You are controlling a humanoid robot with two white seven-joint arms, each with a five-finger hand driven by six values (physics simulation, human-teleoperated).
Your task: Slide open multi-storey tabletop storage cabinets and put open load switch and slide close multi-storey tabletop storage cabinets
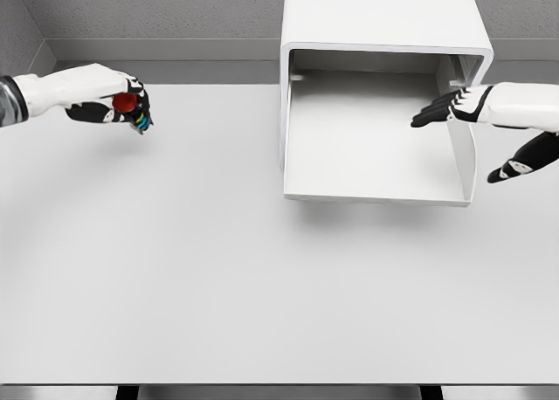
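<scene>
Open drawer [376, 168] on table's [218, 286] far right

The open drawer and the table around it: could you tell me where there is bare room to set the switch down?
The drawer floor is bare left of the right hand, which reaches over its right wall. The table is bare below the left hand, which holds the load switch, and in front of the drawer.

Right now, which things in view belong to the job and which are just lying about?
Job:
- switch, red-capped, held in the left hand
- cabinet
- drawer, slid open, nothing in it
- right hand, open, over the drawer's right wall

Lying about:
- nothing else on the table
</scene>
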